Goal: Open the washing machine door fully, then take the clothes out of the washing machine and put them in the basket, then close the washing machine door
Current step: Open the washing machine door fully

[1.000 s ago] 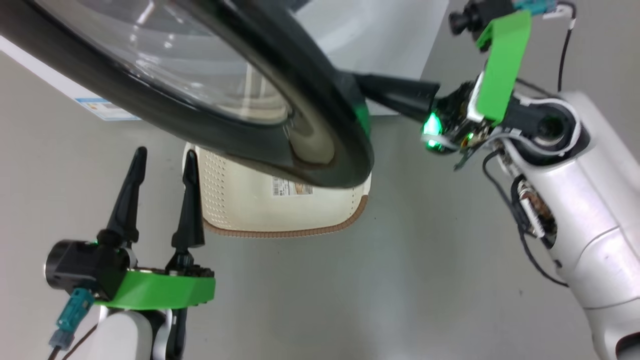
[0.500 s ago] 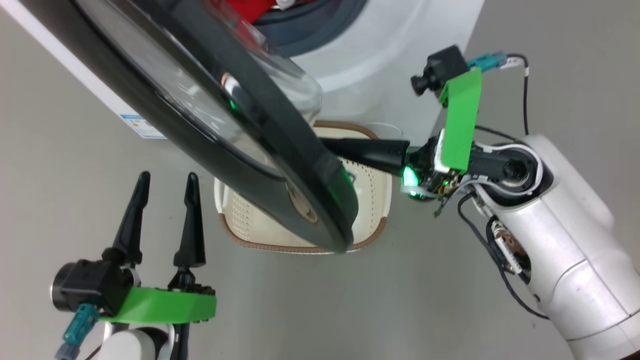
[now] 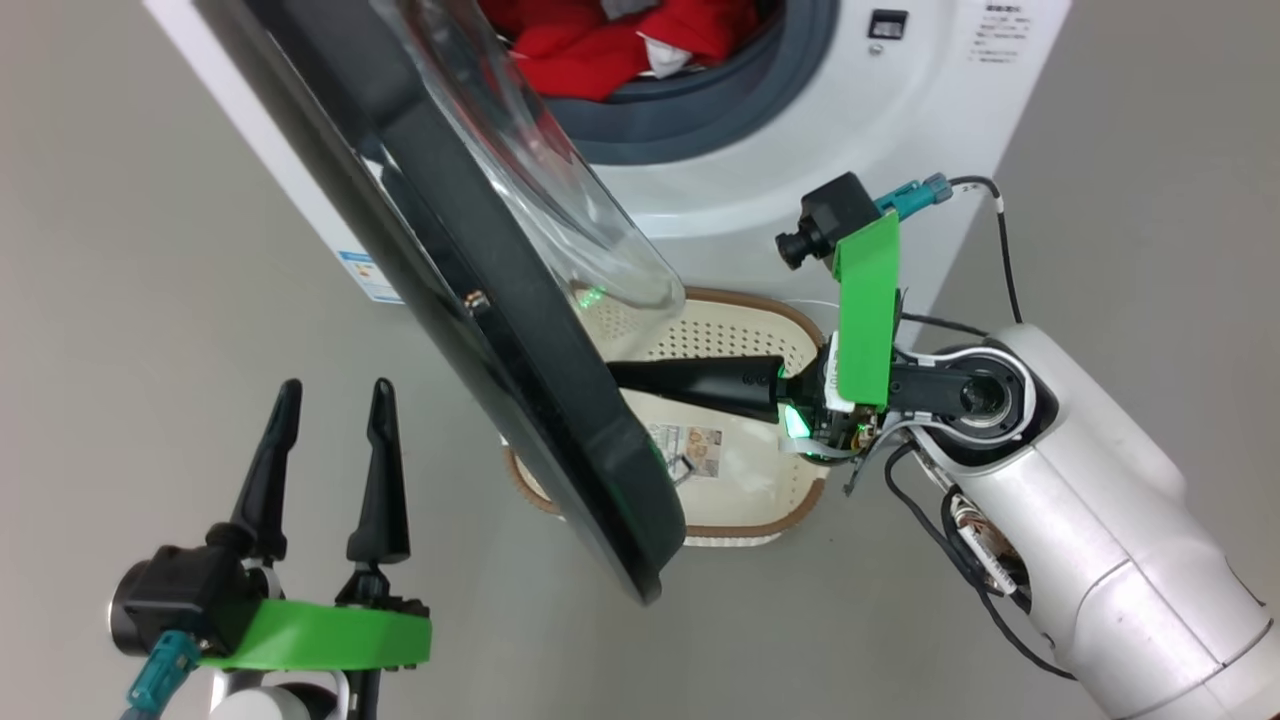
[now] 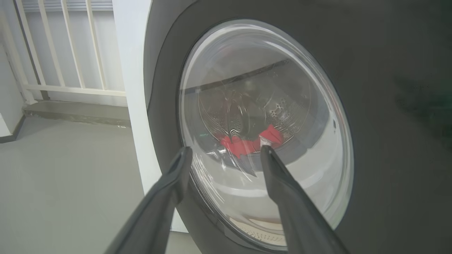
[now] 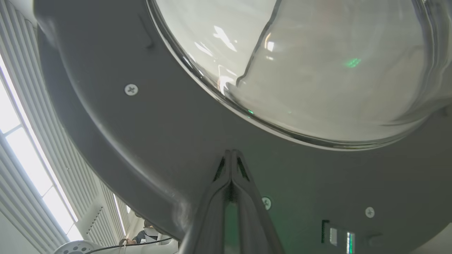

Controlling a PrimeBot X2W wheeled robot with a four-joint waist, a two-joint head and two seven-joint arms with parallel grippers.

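Now push washing machine door (image 3: 520,400), mid-frame, wide toward frame left with right end effector (image 5: 231,153), pinched together against its inner rim; steer above basket (image 3: 720,335); leave left end effector (image 3: 335,388), spread apart, lower left.

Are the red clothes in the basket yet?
No, the clothes lie inside the washing machine, and the basket's visible part holds no cloth.

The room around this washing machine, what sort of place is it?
Likely a laundry corner set up in a lab or test room, not a lived-in home: a white front-loading washing machine with red clothes inside, a basket before it, on bare grey floor, beside a white railing.
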